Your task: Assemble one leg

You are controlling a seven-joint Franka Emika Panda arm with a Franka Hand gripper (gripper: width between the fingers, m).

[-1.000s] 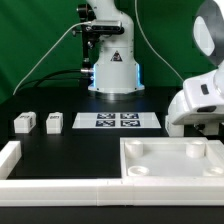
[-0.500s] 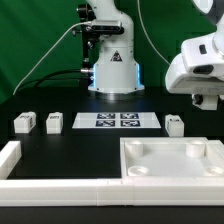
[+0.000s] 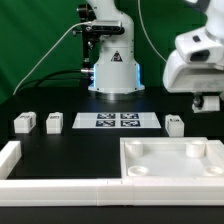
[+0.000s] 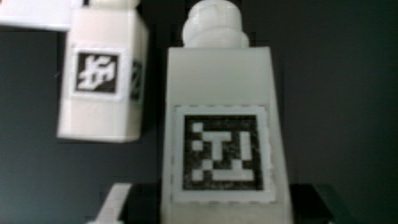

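My gripper hangs above the table at the exterior view's right. In the wrist view the gripper is shut on a leg, a white block with a square tag, with dark fingers on both sides of it. A second leg lies on the black table below it and also shows in the wrist view. Two more legs lie at the exterior view's left. The white tabletop with corner sockets lies at the front right.
The marker board lies mid-table. The arm's base stands behind it with cables. A white L-shaped barrier runs along the front left and front edge.
The arm has risen from low over the table at the exterior view's right, uncovering the leg that lies there. Over the last half second it rose a little more.
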